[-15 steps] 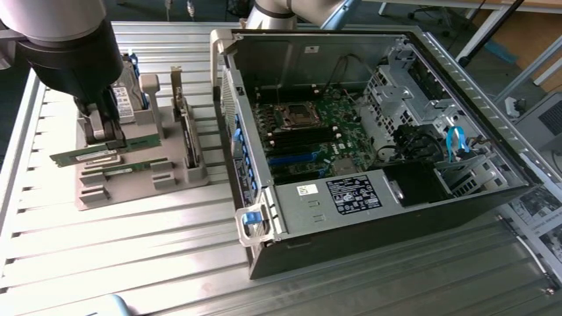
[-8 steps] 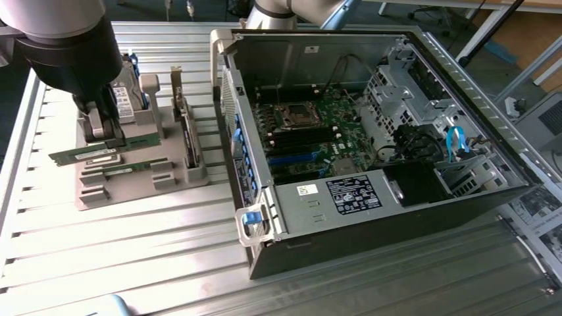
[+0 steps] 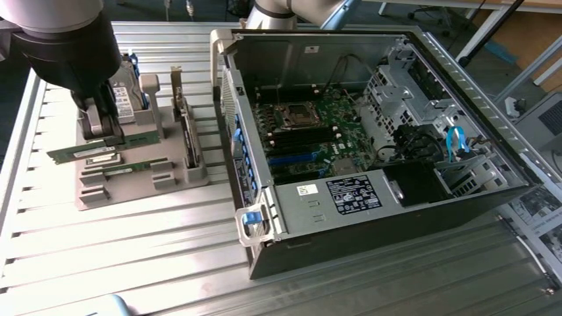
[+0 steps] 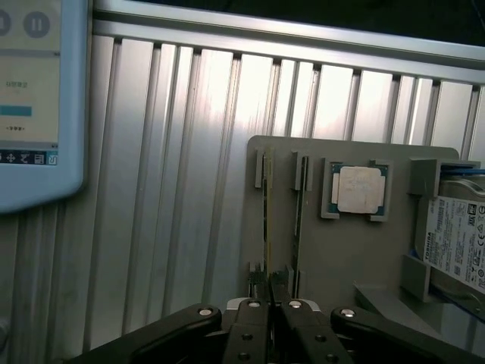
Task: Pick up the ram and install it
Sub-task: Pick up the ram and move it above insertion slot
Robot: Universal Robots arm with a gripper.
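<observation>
The pincer (image 3: pixel 104 137) is over the grey holder (image 3: pixel 131 191) on the ribbed counter (image 3: pixel 131 263), at the exterior view's left. It is well apart from the open computer case (image 3: pixel 369 217). Its fingers are drawn nearly together and pinch the ram (image 3: pixel 79 153) about midway along its length. I cannot tell whether the stick has cleared the holder's end notches or sits in them.

The ram stands on its long edge. Its long axis lies roughly level with the counter and crosses the fingers, the end toward the exterior view's right a little higher. From the wrist view it is edge-on, a thin line (image 4: pixel 266 227) running straight away from the pincer (image 4: pixel 270 303).

The risks, as I judge them:

1. The twin stick (image 4: pixel 298 227) stands just beside it, so a finger could catch it and drag it along.
2. A pull that is not square could jam the ram's ends in the notches.
3. With only 1 narrow grip at mid-length, the stick could pivot between the fingers and then sit out of line with the memory slots (image 3: pixel 303 141) on the board inside the case.
</observation>
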